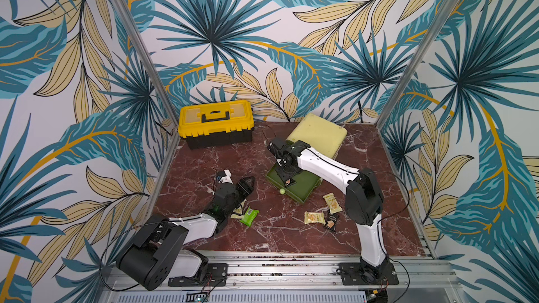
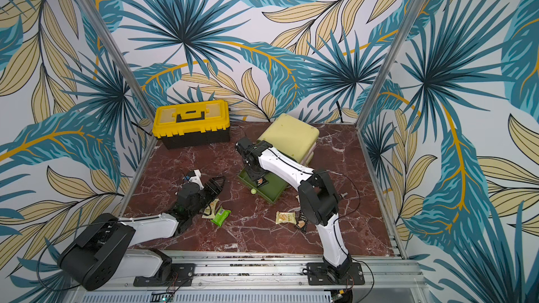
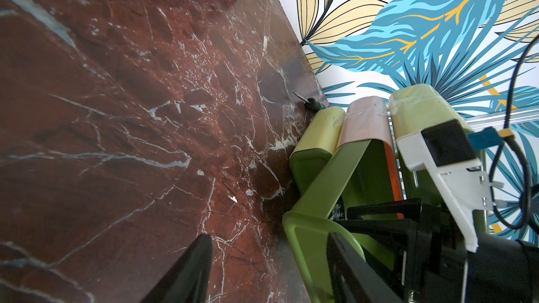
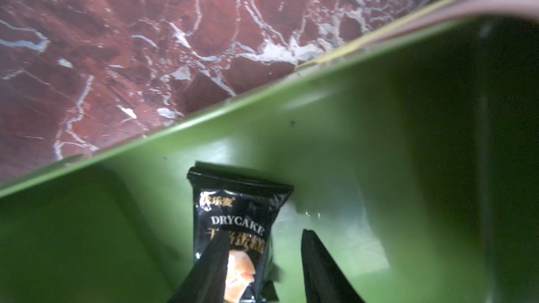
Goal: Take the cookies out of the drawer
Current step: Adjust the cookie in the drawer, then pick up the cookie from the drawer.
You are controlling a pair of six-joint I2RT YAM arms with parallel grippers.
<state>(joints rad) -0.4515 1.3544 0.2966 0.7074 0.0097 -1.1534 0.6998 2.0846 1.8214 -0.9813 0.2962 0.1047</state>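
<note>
- While my right gripper [image 4: 262, 234] hangs inside the green drawer [image 4: 320, 118], its jaws stand part-way apart about a black packet [image 4: 239, 199]. One finger crosses the wrapper's face and the other shows a strip of green beside it, so I cannot tell whether I truly bite it.
- My left gripper [image 1: 247, 184] gapes empty, low over the table [image 1: 277, 237], near a pale packet [image 1: 237, 212] and a green packet [image 1: 249, 216] that are already out.
- A yellow packet [image 1: 314, 217], a second yellow packet [image 1: 332, 203] and a dark packet [image 1: 332, 222] lie near my right arm's base.
- Risk: if my hold is thin and off-centre, the slick, crinkly film may slide free and drop back into the drawer as I lift.
- Risk: the drawer wall stands close, so rising aslant could snag the rim and drag the drawer.
- Risk: a careless swing of my left arm could sweep its two neighbours away.
- Writing: the black packet reads "DRYCAKE" in white capitals. There are small Chinese characters above it and large gold ones below, partly behind my finger. I cannot read them, and the print on the other packets is too small.
</note>
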